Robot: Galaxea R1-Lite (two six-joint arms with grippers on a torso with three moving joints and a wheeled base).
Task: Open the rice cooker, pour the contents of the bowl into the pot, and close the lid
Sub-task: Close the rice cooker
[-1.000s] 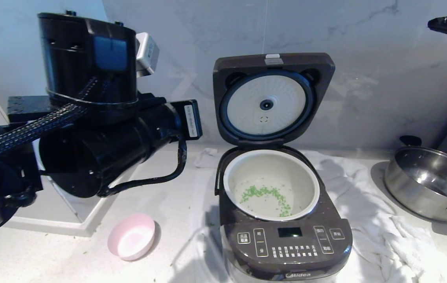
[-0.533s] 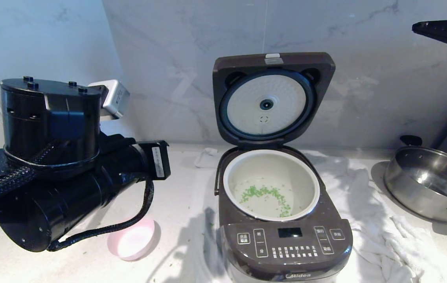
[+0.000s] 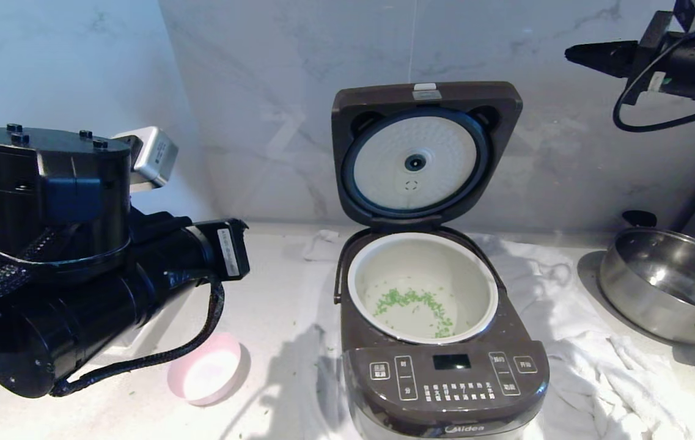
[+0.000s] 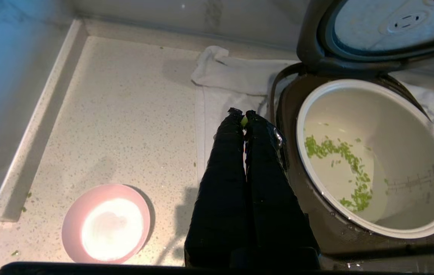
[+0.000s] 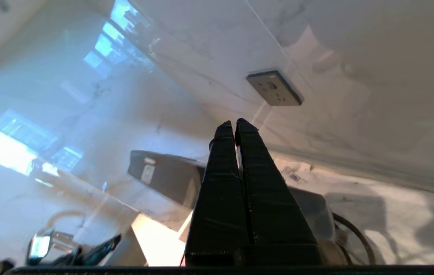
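My left gripper [image 4: 243,114] has its two fingers pressed together with nothing held, only a green speck caught between the tips. It hangs above the counter [image 4: 125,114], just beside the rice cooker [image 3: 445,379], over the edge of a white cloth [image 4: 232,72]. In the head view my own bulky left arm [image 3: 78,263] blocks most of the fingers and also covers part of the bowl [image 4: 106,225], which sits upright and emptied on the counter, apart from the cooker.

The contents [image 4: 339,164] lie scattered as green bits on the bottom of the pot [image 4: 377,229], seated in the cooker body. The lid [image 3: 423,153] stands open and upright against the marble wall, its white dimpled plate facing me.

My right gripper [image 5: 236,124] is high at the right, fingers shut together and empty, pointing toward the wall near a socket [image 5: 274,88]; the top of the lid shows dimly below it. A steel pan [image 3: 671,287] sits on the counter at the far right, cut off by the frame edge. A few green crumbs dot the counter near the bowl.
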